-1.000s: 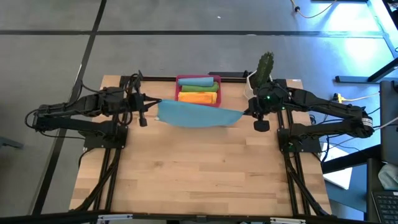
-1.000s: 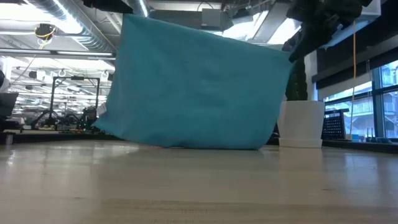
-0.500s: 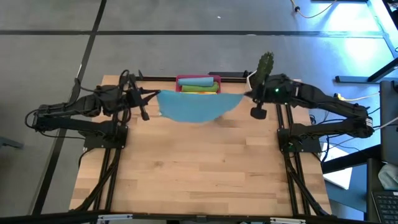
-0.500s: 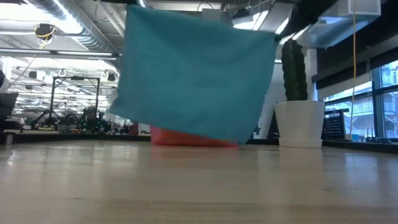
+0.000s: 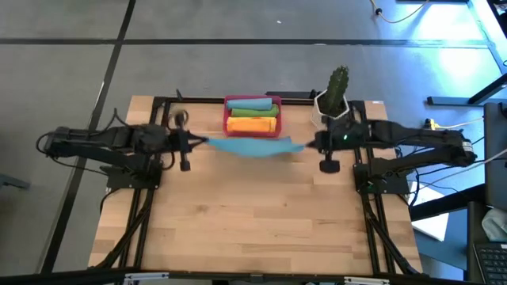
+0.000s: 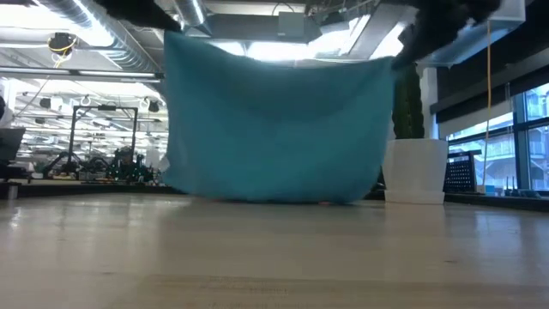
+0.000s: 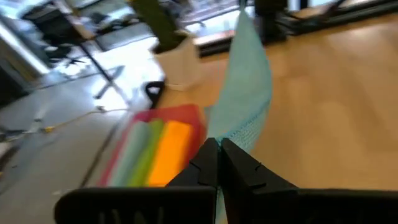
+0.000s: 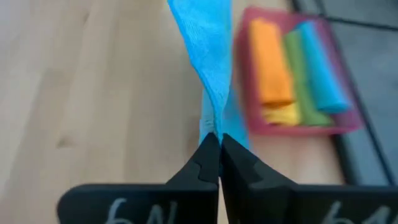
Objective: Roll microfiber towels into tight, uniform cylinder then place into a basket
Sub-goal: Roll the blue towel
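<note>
A teal towel (image 5: 252,145) hangs as a sheet between my two grippers, just in front of the red basket (image 5: 225,119). In the low view the towel (image 6: 279,129) hides the basket, and its lower edge reaches about table level; whether it touches I cannot tell. My left gripper (image 5: 198,141) is shut on the towel's left top corner. My right gripper (image 5: 310,142) is shut on the right top corner. Rolled towels in teal, green, orange (image 8: 268,59) and yellow lie side by side in the basket. My left gripper pinches the towel's top corner (image 7: 222,135) between its two fingers, coming nearly level from the table's left. The towel hangs below the hold. My right gripper pinches the other top corner (image 8: 215,127) between its two fingers, slanting down from the table's right. The top edge between both holds sags a little.
A white pot with a cactus (image 5: 333,99) stands at the far right, close behind my right gripper. The wooden table (image 5: 253,222) stretches toward the near edge in front of the towel.
Both grippers swung toward the far edge, then came back toward the near edge. The towel billowed and its lower edge rose clear, showing the basket beneath. Now it hangs nearly straight down, its lower edge low again.
</note>
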